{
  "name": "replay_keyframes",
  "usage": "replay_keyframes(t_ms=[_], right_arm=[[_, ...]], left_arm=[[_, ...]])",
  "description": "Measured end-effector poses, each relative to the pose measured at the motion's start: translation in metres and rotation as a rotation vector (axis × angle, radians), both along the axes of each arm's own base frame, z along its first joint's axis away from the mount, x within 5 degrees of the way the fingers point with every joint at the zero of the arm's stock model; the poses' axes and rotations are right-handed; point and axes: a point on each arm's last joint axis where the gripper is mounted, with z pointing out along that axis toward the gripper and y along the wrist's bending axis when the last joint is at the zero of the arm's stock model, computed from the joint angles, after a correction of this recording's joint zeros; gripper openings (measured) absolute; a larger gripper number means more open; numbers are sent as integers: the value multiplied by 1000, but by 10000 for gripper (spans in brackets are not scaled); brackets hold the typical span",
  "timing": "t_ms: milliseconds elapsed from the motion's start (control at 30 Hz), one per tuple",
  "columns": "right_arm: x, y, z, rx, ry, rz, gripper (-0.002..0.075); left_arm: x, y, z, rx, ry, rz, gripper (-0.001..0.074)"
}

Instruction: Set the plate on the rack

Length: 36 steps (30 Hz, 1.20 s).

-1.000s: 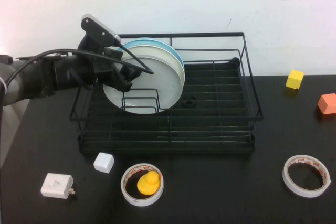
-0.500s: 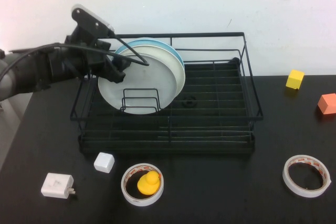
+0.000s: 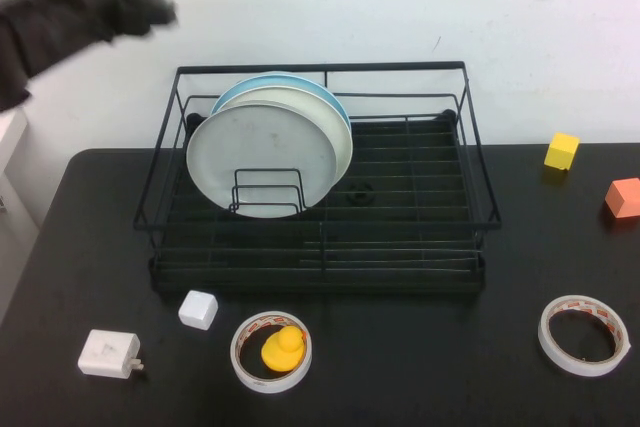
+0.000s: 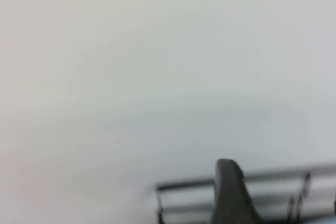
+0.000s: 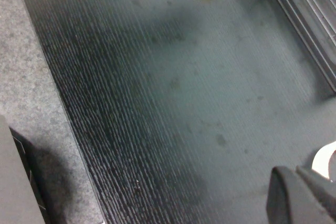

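The light-grey plate (image 3: 262, 159) stands on edge in the left part of the black wire rack (image 3: 420, 247), leaning back on a cream-white plate (image 3: 338, 132) and a light blue plate (image 3: 280, 80). My left gripper (image 3: 148, 9) is raised high above the rack's back left corner, blurred, clear of the plate and empty. In the left wrist view one finger (image 4: 228, 192) shows alone against the wall, with the rack's top rail (image 4: 283, 174) behind it. My right gripper (image 5: 296, 170) is shut and empty, high over the black table; it is out of the high view.
In front of the rack lie a white cube (image 3: 198, 309), a white adapter (image 3: 108, 354) and a tape roll holding a yellow duck (image 3: 272, 350). Another tape roll (image 3: 584, 335) lies at the front right. A yellow block (image 3: 562, 151) and an orange block (image 3: 623, 198) sit at the right.
My left gripper has let go of the light-grey plate and risen up and to the left, away from the rack. The plate stays leaning in the rack.
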Motion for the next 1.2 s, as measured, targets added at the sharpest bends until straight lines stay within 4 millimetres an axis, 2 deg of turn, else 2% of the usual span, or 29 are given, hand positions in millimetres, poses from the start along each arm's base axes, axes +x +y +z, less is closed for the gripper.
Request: replay_keyframes(t_ms=[133, 200, 300, 400, 500, 600, 767, 933, 1200], right_arm=[[0, 0, 0, 0, -2, -1, 1], [1, 0, 0, 2, -6, -4, 1], [1, 0, 1, 5, -19, -10, 1], [3, 0, 2, 11, -42, -24, 1], [6, -1, 4, 19, -74, -43, 1], [10, -2, 7, 32, -118, -68, 1], [17, -1, 15, 100, -194, -124, 1], [24, -1, 26, 225, -275, -210, 1], [38, -9, 44, 455, -426, -427, 1]], left_arm=[[-30, 16, 47, -77, -90, 136, 296], [-50, 23, 66, -91, -133, 179, 224], [-83, 30, 86, -107, -184, 208, 93], [-121, 36, 102, -122, -242, 206, 27], [-168, 41, 120, -154, -325, 179, 8], [-210, 42, 130, -168, -401, 114, 2], [-269, 37, 141, -107, -547, -38, 0], [-307, 31, 147, -56, -661, -167, 0], [-368, 37, 159, 5, -847, -181, 0]])
